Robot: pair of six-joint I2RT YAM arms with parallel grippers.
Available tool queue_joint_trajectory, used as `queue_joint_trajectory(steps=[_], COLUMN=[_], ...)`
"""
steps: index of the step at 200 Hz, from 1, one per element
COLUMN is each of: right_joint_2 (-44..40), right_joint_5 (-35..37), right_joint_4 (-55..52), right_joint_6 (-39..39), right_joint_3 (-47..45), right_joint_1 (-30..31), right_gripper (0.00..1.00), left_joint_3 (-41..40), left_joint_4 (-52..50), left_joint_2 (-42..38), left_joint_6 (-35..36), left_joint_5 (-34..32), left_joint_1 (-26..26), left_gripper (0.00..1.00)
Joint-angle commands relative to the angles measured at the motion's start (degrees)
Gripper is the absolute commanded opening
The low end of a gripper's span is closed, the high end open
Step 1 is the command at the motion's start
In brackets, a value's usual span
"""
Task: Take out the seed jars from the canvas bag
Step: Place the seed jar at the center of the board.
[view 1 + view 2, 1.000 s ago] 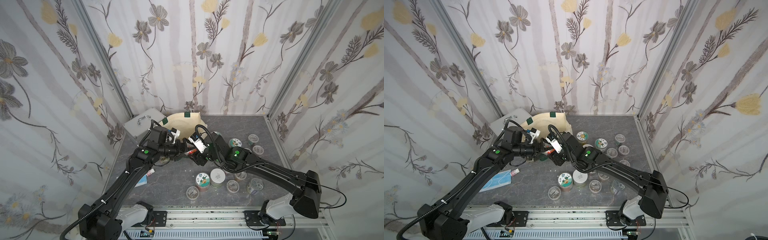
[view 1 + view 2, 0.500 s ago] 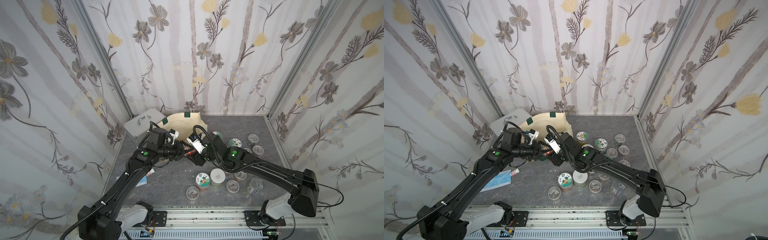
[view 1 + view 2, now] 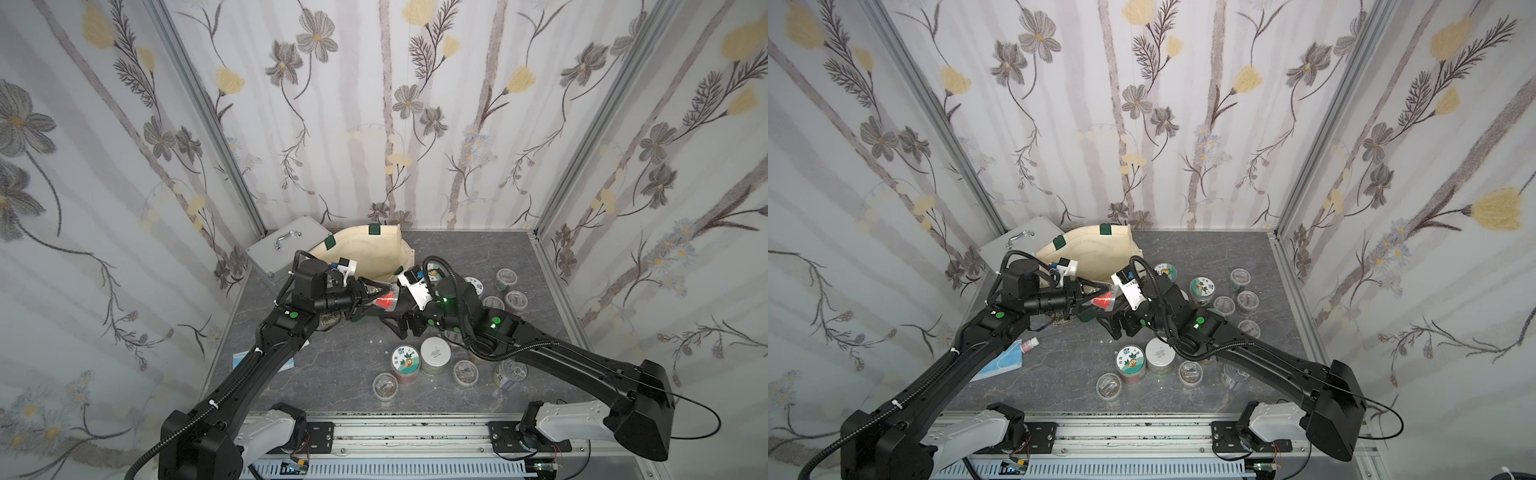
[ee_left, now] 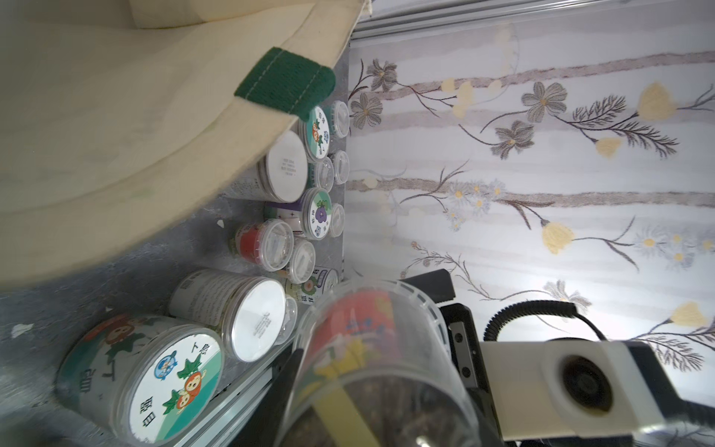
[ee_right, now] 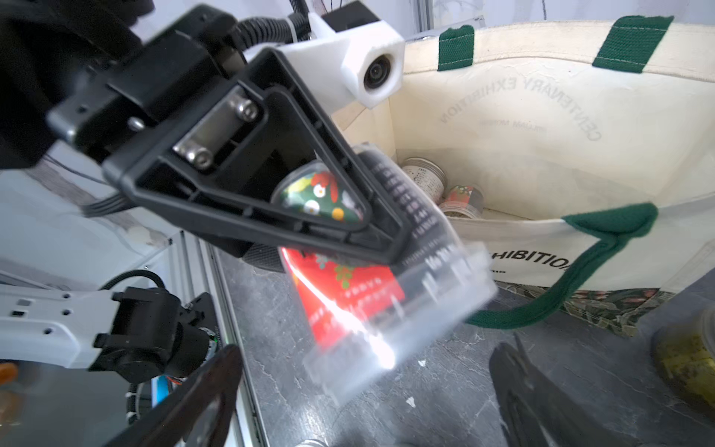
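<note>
Right wrist view: the left tool (image 5: 371, 240) clamps a clear red-labelled jar (image 5: 360, 305), tilted above bare tabletop (image 5: 445, 391) just outside the open bag (image 5: 503, 116); the right tool (image 5: 367, 352) gapes wide nearby.

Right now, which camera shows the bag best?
The right wrist view: the bag is close up, mouth open, lettering readable, jars inside. Both top views show the bag small, partly behind the arms. The left wrist view catches only plain cloth and one handle.
</note>
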Motion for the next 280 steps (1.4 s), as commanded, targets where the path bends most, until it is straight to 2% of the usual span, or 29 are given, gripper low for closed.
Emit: queue_joint_trajectory(steps=[1,15,28,75,88,126,150,170,208,250,280], right_joint_2=[-3.2,-4.2,-3.5,1.4,2.2,3.2,3.0,4.8,10.2,13.8,14.3], right_joint_5=[-12.3,-17.2,-20.0,-23.1,-22.9,-21.7,-19.2,-20.0,-24.1,-25.3,-26.0], right_joint_4=[23.3,34.6,40.5,51.7,54.3,54.8,50.4,50.1,56.1,58.0,59.1], right_joint_6=[12.8,19.0,23.2,33.1,35.6,38.2,37.8,39.1,44.8,46.4,46.9], right_joint_3=[-7.1,-10.9,-11.8,-11.9,-12.4,-12.2,-11.5,-10.7,-8.5,-6.2,-5.9], right_joint_1=[-3.0,-5.1,-6.0,-7.9,-10.6,-11.7,-11.8,-11.8,-11.5,-10.9,-10.7], right_gripper=[1.0,1.0,1.0,1.0,1.0,1.0,0.99,0.97,0.88,0.84,0.76], left_joint_3=[-2.5,-4.1,-5.0,-7.0,-7.9,-9.3,-9.8,-10.3,-11.5,-12.4,-12.7], left_joint_4=[17.7,23.8,26.9,32.4,34.6,37.1,38.4,41.5,46.3,46.9,47.0], left_joint_2=[0.1,0.4,0.7,0.9,0.8,0.5,0.4,0.8,1.9,1.8,1.8], left_joint_6=[-11.4,-15.0,-16.7,-19.9,-21.3,-22.8,-23.7,-25.8,-28.6,-28.8,-28.7], left_joint_5=[2.2,1.9,1.5,1.4,1.5,1.7,1.5,1.4,1.1,1.1,1.2], left_joint_1=[0.4,0.4,0.4,0.4,0.4,0.5,0.5,0.5,0.5,0.5,0.7], left_gripper=[0.37,0.36,0.36,0.36,0.36,0.36,0.36,0.36,0.36,0.36,0.36])
